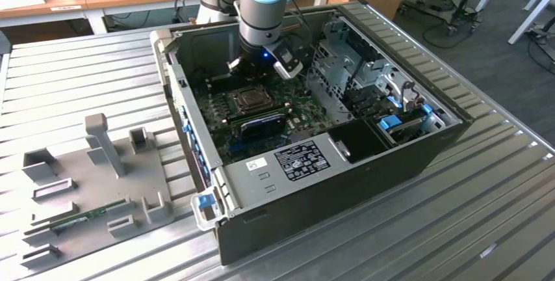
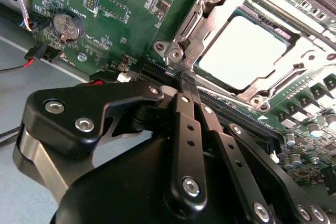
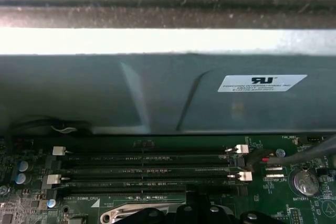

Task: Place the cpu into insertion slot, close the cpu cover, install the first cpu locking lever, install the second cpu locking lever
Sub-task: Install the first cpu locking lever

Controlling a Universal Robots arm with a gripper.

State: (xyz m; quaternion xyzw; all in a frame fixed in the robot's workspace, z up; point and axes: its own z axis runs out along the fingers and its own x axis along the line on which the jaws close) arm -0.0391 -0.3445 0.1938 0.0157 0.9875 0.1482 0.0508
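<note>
The cpu (image 2: 242,51), a pale square face, sits in the insertion slot (image 2: 294,95) on the green motherboard (image 2: 131,19), with the silver cpu cover (image 2: 210,24) closed flat around it so the chip shows through the window. In the second wrist view the gripper (image 2: 185,85) has its two black fingers pressed together, holding nothing, tips just beside the socket frame's corner. In the exterior view the gripper (image 1: 251,73) hangs inside the open computer case (image 1: 347,183), above the socket (image 1: 247,101). The case wall (image 3: 168,93) rises close behind the long memory slots (image 3: 147,169); the drive cage (image 1: 347,66) stands on the exterior view's right of the socket.
</note>
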